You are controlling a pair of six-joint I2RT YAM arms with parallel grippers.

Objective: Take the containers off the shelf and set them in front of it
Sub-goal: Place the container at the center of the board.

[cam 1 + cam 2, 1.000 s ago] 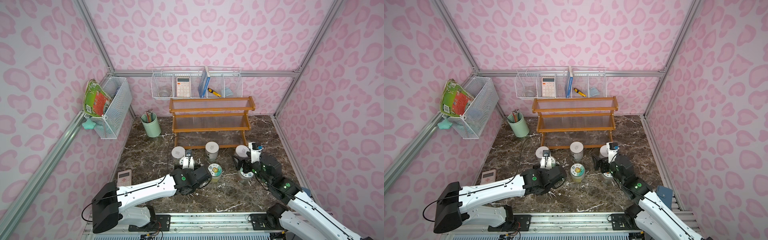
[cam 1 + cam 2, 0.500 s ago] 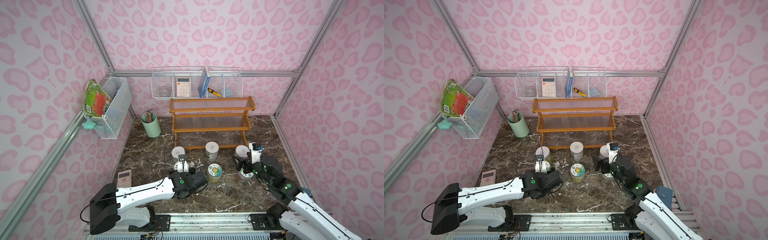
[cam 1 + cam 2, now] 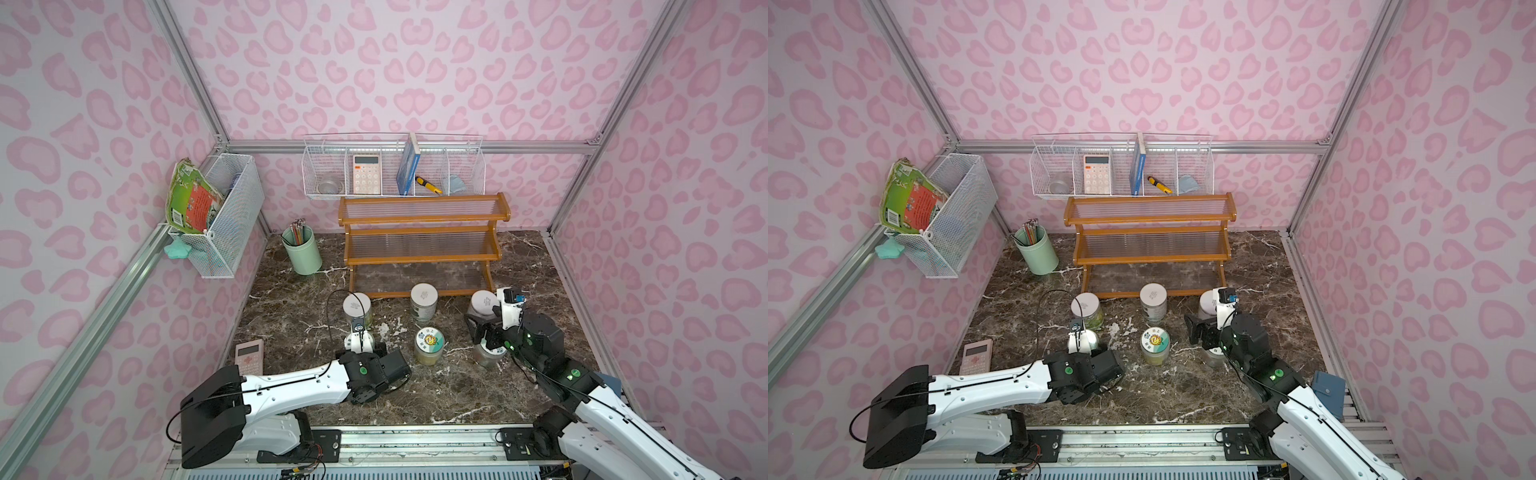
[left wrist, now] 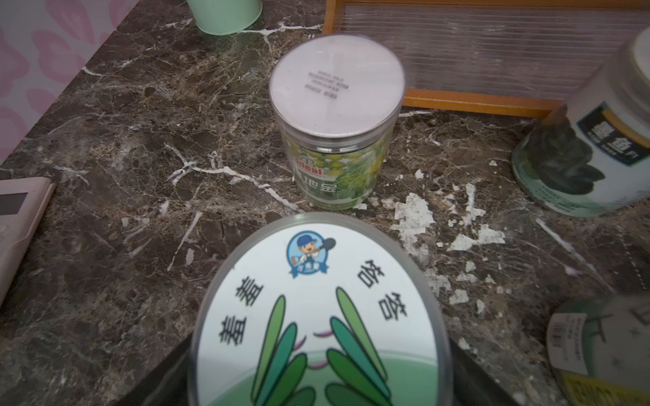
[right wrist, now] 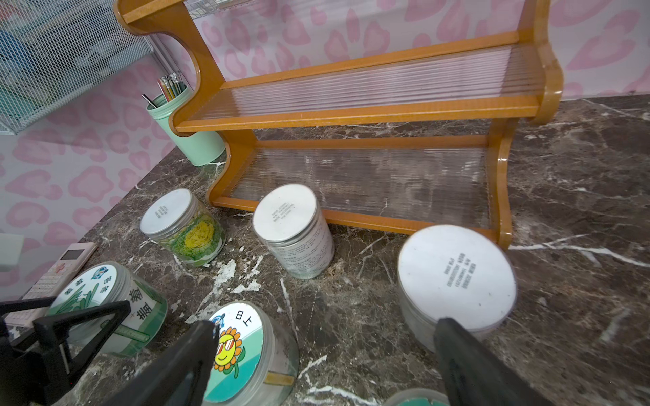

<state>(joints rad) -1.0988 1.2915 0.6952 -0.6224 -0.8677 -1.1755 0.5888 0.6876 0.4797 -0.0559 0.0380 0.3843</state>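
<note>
While your right gripper (image 5: 325, 327) sits where it was a second ago, jaws spread wide and holding nothing, your left gripper (image 4: 316, 381) is the thing that moves. It slides toward the pink calculator (image 3: 249, 356) side and back toward its own base, taking the leaf-lid jar (image 4: 311, 316) along. Its jaws are closed on that jar, with dark fingers flanking it in the left wrist view. In the right wrist view the jar rides low, at or on the marble table (image 3: 291, 299); you can't tell if its weight is down.

For the task: the shelf (image 3: 419, 259) is bare on all three tiers in both top views, so you have no picks left there. This needn't be the last placement. What remains, by my judgement, is letting go, then seeing to the jar under your right gripper.

All six containers are in front of the shelf.
- **Back row, near the shelf's foot:** left plain-lid jar (image 3: 356, 305), middle plain-lid jar (image 3: 424, 296), right plain-lid jar (image 3: 483, 300).
- **Front row:** leaf-lid jar in your left jaws, sunflower-lid jar (image 3: 430, 341) in the middle, sixth jar (image 3: 1213, 356) under the right gripper with its lid mostly hidden.

They are short clear cylinders, upright, with round white lids. The plain lids carry small print, and printed labels wrap the bodies, green and yellow on the left one. The smooth plastic sides probably slide easily, so open the jaws without dragging.
</note>
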